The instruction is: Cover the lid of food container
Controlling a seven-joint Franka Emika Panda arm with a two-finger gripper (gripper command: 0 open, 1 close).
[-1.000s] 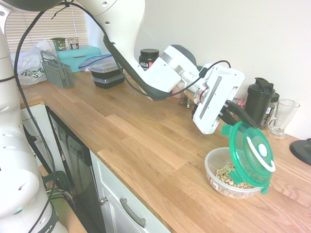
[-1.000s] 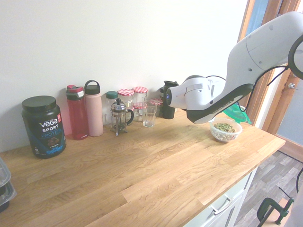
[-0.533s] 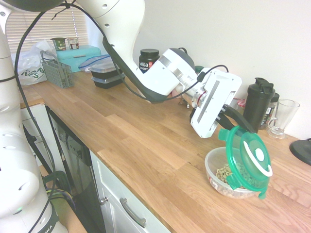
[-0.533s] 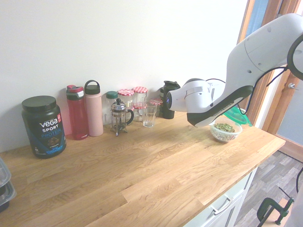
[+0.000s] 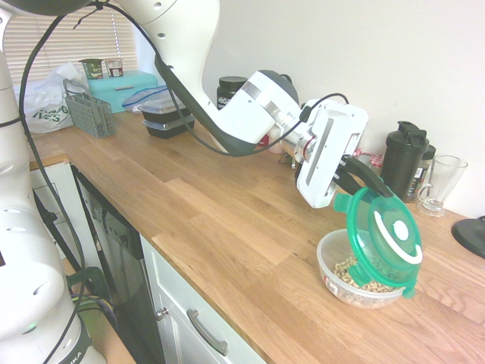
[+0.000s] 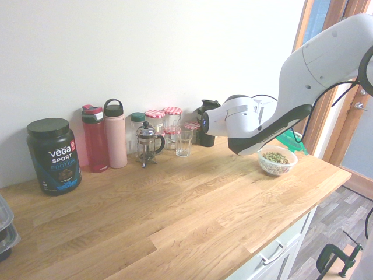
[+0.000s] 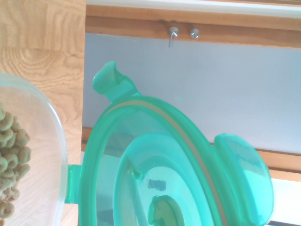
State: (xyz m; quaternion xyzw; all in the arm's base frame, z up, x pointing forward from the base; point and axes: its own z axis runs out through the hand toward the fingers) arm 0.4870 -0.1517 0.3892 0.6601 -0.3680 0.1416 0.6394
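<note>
The round green lid [image 5: 385,236] with its white ring hangs tilted steeply over the food container [image 5: 356,273], its lower tab down by the bowl's far rim. My gripper [image 5: 362,182] is shut on the lid's upper edge. The clear bowl holds tan cereal rings and stands near the counter's end. From the other side, the bowl [image 6: 277,161] shows beside my arm and a strip of the green lid [image 6: 290,140] peeks out behind it. In the wrist view the lid's underside [image 7: 160,174] fills the middle, with the bowl's rim [image 7: 54,141] and cereal beside it.
Behind the bowl stand a black shaker bottle [image 5: 399,161] and a glass mug [image 5: 437,184]. Black meal boxes [image 5: 165,117] and a grey rack [image 5: 89,114] sit far down the counter. Bottles, jars and a French press [image 6: 148,143] line the wall.
The lid hangs almost where it was over the bowl, still steeply tilted; its lower tab still sits by the rim. The grip has not changed.
</note>
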